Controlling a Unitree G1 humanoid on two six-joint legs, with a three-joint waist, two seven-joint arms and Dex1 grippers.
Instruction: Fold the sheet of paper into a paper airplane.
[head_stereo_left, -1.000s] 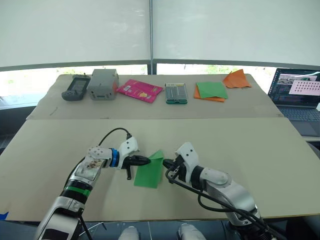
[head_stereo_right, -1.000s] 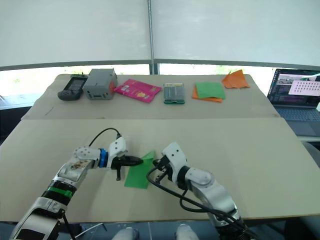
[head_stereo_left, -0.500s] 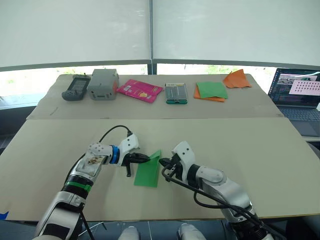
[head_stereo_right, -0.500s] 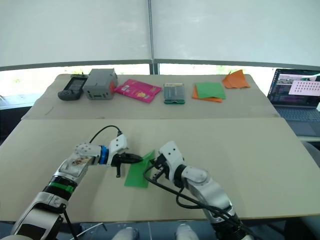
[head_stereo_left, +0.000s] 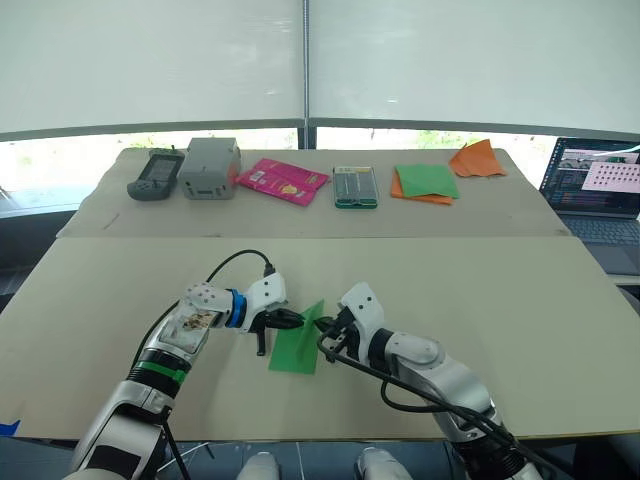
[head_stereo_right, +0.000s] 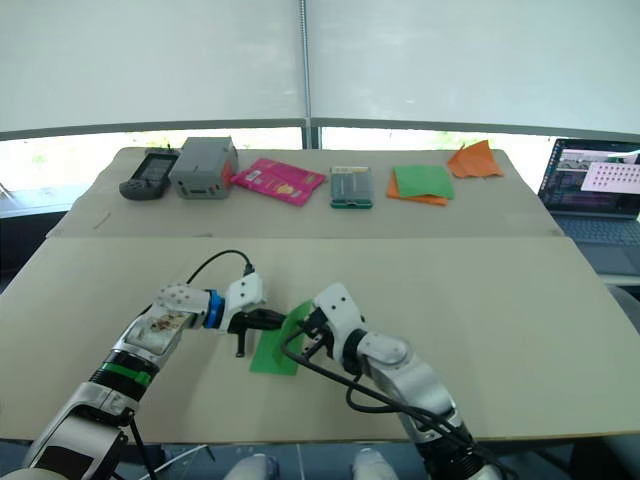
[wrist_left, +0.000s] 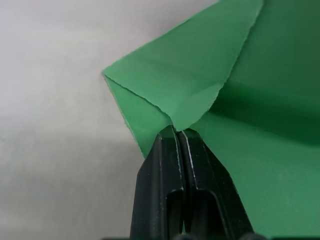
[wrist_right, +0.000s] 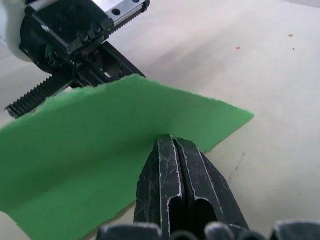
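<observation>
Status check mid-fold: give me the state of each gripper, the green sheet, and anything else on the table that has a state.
left gripper: shut on the sheet of paper's edge.
right gripper: shut, its tips against the face of the sheet of paper's raised flap.
sheet of paper: partly folded, far corner lifted, near part lying on the table.
stack of sheets: flat, untouched, on the far table.
orange paper piece: folded, pointed.
laptop: open, screen on.

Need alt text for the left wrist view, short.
The left gripper, its two black fingers closed together, pinches the edge of the bright green sheet of paper just below a folded-over corner flap. The pale table lies beside and under the paper.
</observation>
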